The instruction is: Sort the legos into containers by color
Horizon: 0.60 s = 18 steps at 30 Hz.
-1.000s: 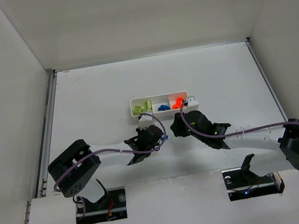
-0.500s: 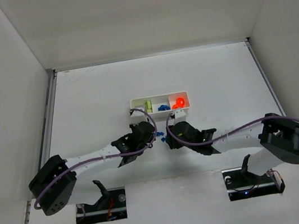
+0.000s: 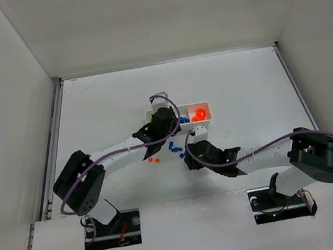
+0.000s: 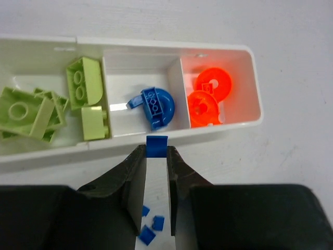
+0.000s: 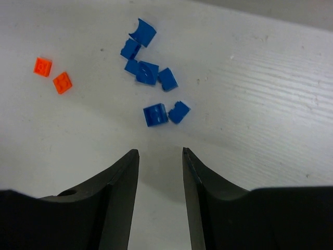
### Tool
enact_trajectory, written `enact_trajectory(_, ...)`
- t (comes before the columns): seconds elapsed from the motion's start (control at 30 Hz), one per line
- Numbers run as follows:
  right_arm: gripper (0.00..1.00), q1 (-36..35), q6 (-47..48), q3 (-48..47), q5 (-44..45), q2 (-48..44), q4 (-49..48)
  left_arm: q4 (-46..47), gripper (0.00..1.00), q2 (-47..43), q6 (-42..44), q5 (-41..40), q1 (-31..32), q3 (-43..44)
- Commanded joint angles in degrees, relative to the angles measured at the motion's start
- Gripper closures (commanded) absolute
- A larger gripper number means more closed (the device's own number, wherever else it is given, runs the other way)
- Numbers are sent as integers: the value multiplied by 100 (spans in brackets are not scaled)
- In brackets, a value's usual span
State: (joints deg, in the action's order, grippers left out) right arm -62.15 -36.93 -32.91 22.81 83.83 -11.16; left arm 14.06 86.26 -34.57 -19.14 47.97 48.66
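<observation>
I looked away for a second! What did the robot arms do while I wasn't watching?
The left gripper reached forward to the tray, a blue brick pinched just at the near wall of the middle compartment. The right gripper pulled back from the tray and hangs open over the loose blue bricks. The tray stayed put.

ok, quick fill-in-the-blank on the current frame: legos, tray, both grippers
1. The brick pinched in the left gripper's fingers is ____.
2. The lime green legos lie in the ____ compartment of the tray.
3. On the table, ____ loose orange bricks lie beside the blue cluster.
4. The right gripper hovers above the table with its fingers ____.

Missing words: blue, left, two, open.
</observation>
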Motion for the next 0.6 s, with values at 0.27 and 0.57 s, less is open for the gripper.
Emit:
enact_trajectory(0.27, 54, -109, -394, 575, 303, -675, -361, 536, 72, 1174, 152, 173, -327, 925)
enact_trajectory(0.57, 53, -65, -236, 189, 198, -149, -597, 624, 61, 165, 117, 15, -520, 268)
